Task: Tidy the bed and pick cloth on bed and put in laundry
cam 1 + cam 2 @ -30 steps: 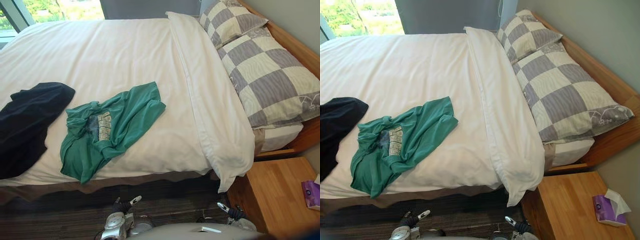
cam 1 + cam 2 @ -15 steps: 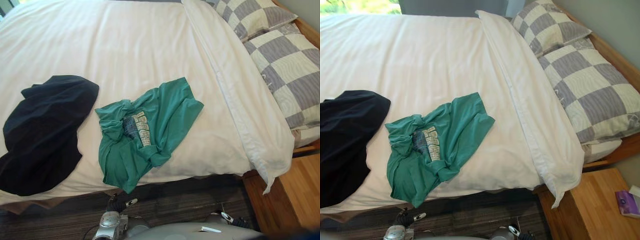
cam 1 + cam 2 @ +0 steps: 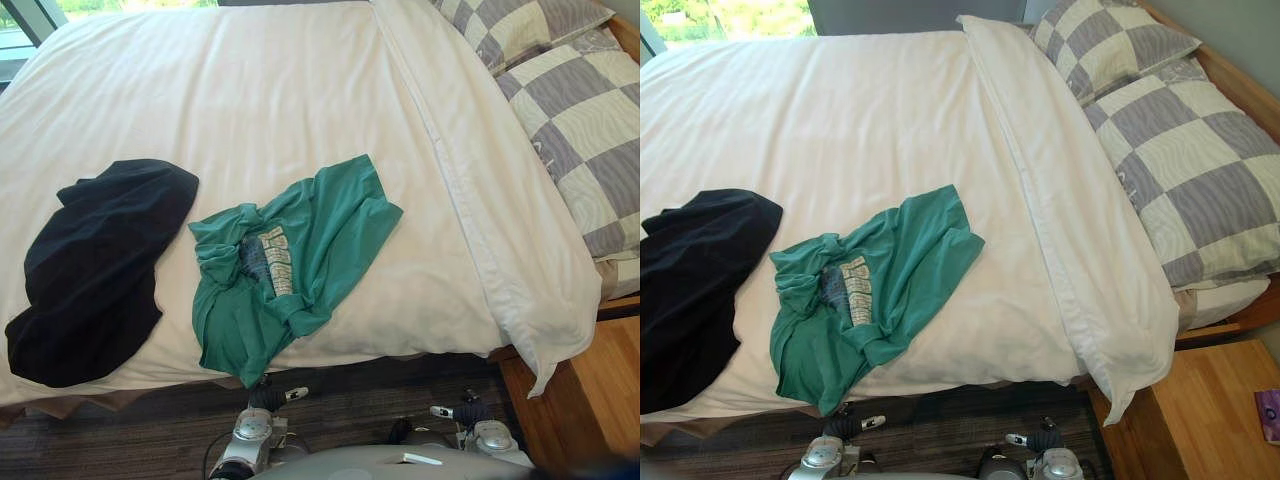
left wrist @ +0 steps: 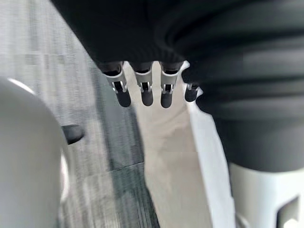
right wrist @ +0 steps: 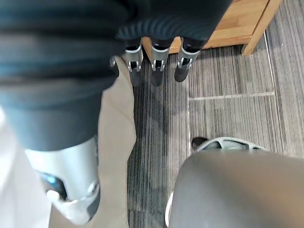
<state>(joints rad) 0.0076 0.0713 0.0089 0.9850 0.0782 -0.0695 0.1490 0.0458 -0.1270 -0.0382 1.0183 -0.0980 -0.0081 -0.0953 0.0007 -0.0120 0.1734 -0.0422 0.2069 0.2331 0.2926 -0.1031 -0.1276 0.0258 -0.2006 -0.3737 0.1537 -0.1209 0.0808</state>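
Green T-shirt (image 3: 285, 265) crumpled near front edge of bed (image 3: 250, 100), black garment (image 3: 95, 265) just beside it; left hand (image 4: 142, 90), right hand (image 5: 156, 66) hanging, fingers apparently straight, empty

Green shirt (image 3: 330, 225) — black cloth (image 3: 100, 270)

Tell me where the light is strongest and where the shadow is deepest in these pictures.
Left eye view: daylight from the window glares at the top left corner, and the white duvet is brightly lit. Right eye view: the deepest shadow lies on the floor under the bed's edge; the black garment shows almost no folds.
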